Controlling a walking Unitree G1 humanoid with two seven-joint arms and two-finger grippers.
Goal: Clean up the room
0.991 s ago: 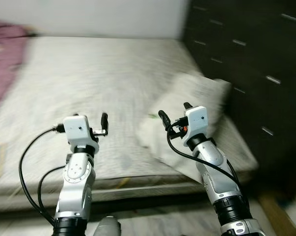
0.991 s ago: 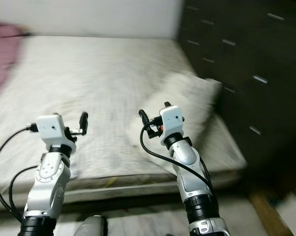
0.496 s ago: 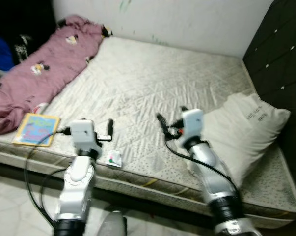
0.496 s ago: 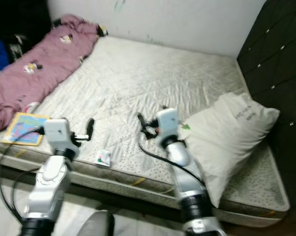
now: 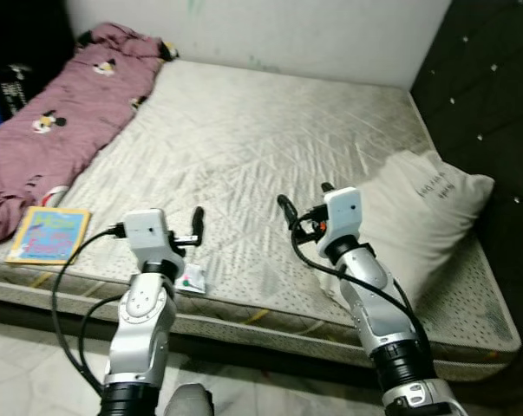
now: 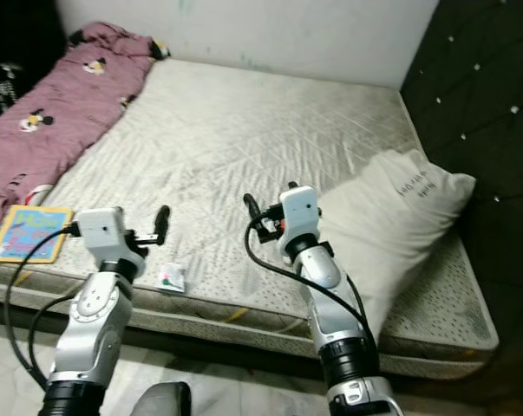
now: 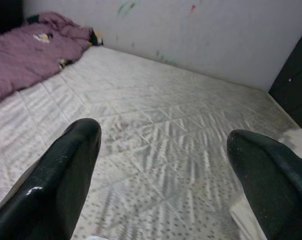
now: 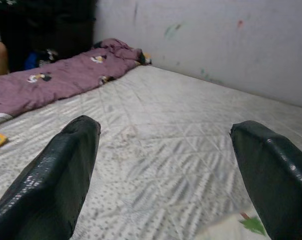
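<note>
My left gripper (image 7: 163, 165) and right gripper (image 8: 166, 165) hover over the mattress's (image 5: 270, 147) near edge — fingers spread apart, holding nothing. A small packet (image 5: 192, 279) lies just below my left gripper, a book (image 5: 49, 234) further left, a pink blanket (image 5: 62, 113) beyond, a pillow (image 5: 417, 208) at right.

left claw (image 7: 161, 170) spread, right claw (image 8: 166, 170) spread, arms raised

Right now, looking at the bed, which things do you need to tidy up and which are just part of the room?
To tidy:
- colourful book at the mattress edge
- small wrapper near the left gripper
- purple blanket, bunched along the left side
- pillow, beside the right gripper

Just there:
- mattress
- dark headboard
- wall
</note>
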